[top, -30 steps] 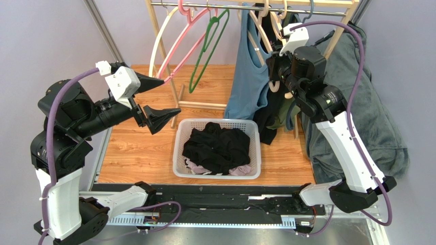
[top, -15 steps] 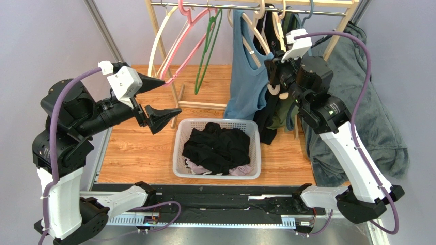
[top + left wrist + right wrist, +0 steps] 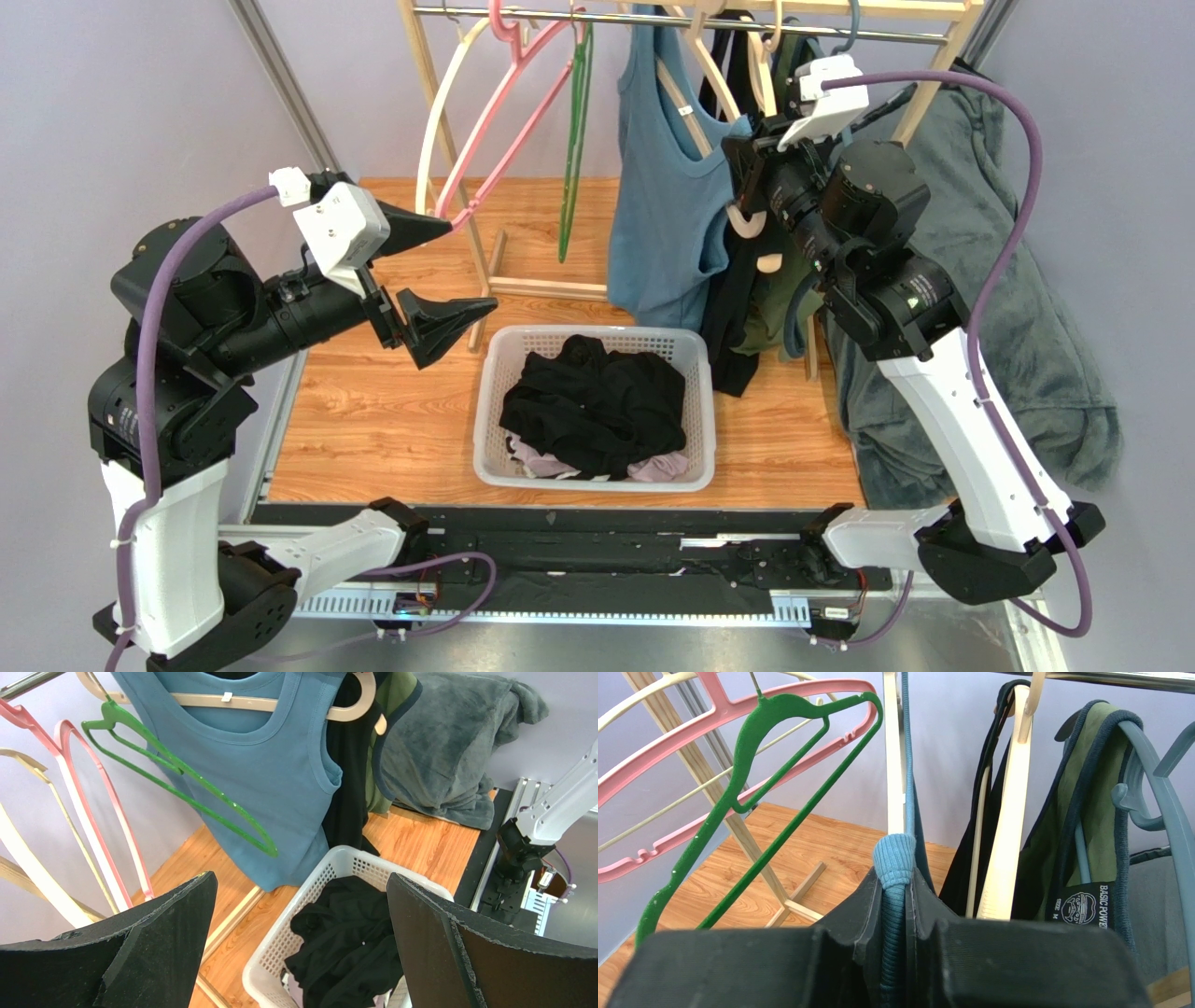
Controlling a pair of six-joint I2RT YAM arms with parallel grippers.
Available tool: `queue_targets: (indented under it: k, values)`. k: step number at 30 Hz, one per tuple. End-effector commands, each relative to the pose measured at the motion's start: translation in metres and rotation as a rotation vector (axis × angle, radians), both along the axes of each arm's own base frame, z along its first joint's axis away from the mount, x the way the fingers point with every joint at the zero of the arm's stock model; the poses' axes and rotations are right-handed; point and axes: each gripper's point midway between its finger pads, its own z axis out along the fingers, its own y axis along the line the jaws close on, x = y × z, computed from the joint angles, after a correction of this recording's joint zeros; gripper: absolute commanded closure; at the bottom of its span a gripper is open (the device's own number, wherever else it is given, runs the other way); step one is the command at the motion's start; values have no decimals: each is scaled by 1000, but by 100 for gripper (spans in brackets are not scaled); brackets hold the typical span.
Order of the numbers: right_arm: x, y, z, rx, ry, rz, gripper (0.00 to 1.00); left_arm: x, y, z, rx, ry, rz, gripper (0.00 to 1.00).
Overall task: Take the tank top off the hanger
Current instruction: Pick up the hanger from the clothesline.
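wooden tabletop (image 3: 365, 406) beneath a clothes rail (image 3: 898, 31). right arm is raised to the rail, right gripper (image 3: 896, 882) clenched on a strap of the blue tank top (image 3: 659, 210), which hangs from the rail on a cream hanger (image 3: 210, 700). left gripper (image 3: 470, 266) gapes wide, in front of the rail's left end. green hanger (image 3: 572, 140) and dark garments (image 3: 730, 308) flank the top; white basket (image 3: 491, 406) sits below.

Black fingers (image 3: 435, 952), purple cables (image 3: 1035, 140)
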Motion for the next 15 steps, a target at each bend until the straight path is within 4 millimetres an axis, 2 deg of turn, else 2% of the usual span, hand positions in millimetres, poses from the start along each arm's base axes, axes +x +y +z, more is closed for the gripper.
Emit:
queue_targets:
  k: [1, 5, 9, 10, 12, 13, 15]
  values:
    - [-34, -14, 92, 156, -241, 38, 100, 1, 2, -2, 11, -10, 10, 1]
    - [-50, -14, 85, 143, -193, 88, 100, 3, 2, 0, 7, -9, 14, 1]
    - [-66, -18, 45, 95, -88, 116, 100, 2, 3, 2, 1, -9, 16, 1]
    - [-63, -15, 23, 69, -41, 121, 100, 2, 3, 3, 1, -13, 17, 1]
    - [-77, -18, 6, 64, -9, 145, 100, 3, 3, 2, 1, -11, 20, 1]
    - [-76, -17, -15, 43, 31, 147, 100, 3, 3, 2, 0, -7, 22, 1]
    - [-93, -23, -22, 31, 33, 170, 100, 3, 4, 3, -3, -8, 25, 1]
